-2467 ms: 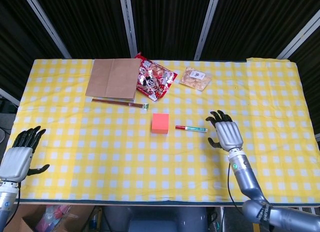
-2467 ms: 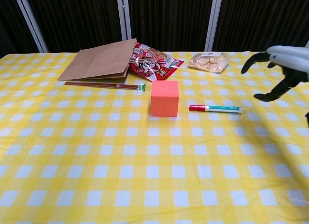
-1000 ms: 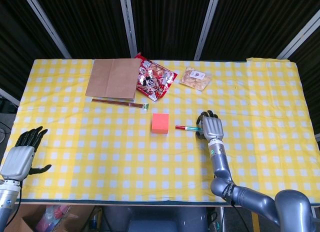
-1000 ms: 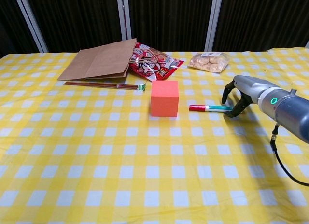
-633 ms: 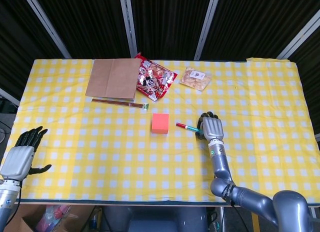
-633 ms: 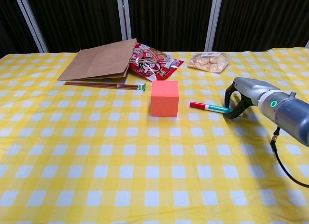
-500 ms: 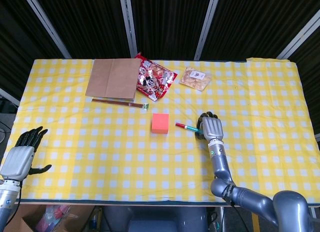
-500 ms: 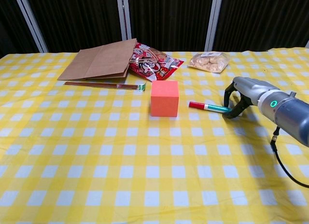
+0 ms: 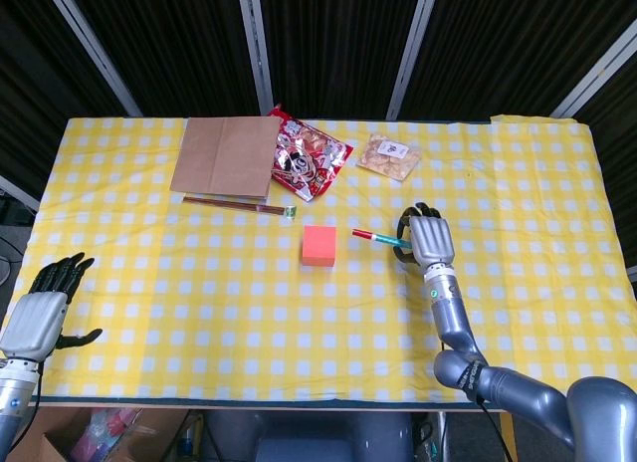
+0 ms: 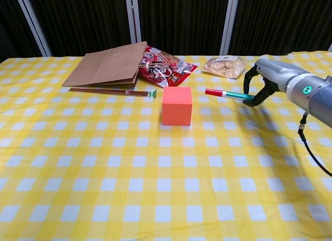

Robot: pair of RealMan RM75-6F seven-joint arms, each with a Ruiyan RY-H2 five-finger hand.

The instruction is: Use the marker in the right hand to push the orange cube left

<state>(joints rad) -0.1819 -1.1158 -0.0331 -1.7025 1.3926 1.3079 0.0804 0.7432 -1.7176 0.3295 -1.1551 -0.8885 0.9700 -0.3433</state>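
Counted on the table: one orange cube (image 9: 319, 245), one marker (image 9: 379, 237), one brown paper bag (image 9: 227, 155), one red snack packet (image 9: 310, 161), one clear bag of snacks (image 9: 388, 155), one pair of chopsticks (image 9: 239, 205). Two hands seen.

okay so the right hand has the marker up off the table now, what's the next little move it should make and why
Probably lower the marker back toward the cloth and bring its red tip against the orange cube's right face. The right hand holds it raised, tip pointing left at the cube but with a gap between them, and in the chest view it rides near the cube's top edge, so a push from there might skim over.
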